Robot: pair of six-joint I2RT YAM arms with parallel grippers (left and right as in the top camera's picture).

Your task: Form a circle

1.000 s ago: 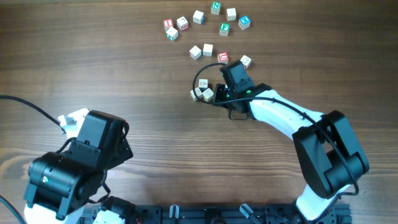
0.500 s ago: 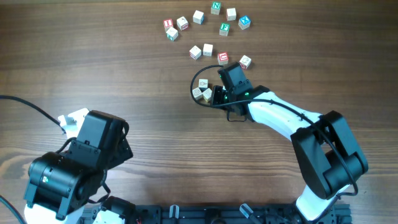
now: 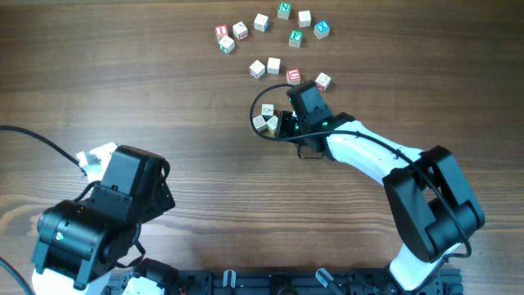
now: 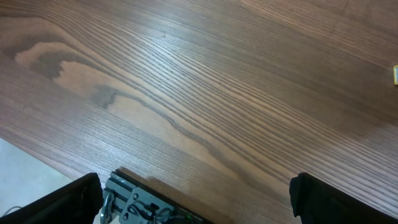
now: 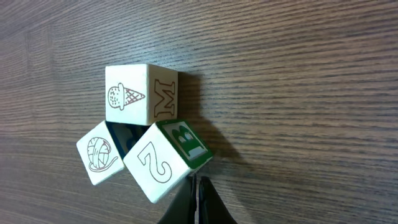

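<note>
The circle's pieces are small pale wooden letter cubes. Several lie in a loose arc at the far side of the table. Three more sit bunched together nearer the middle. In the right wrist view these are an ice-cream and M cube, a yarn-ball cube and a tilted 2 and B cube. My right gripper is shut with nothing in it, its tips against the 2 and B cube's near edge. My left gripper is open over bare wood, far from every cube.
The left arm's bulk fills the near left corner, with a black cable running off to the left. The right arm reaches in from the near right. The table's near edge shows in the left wrist view.
The right gripper has nudged slightly left, and the three bunched cubes shifted a little with it. The left arm has not moved.
</note>
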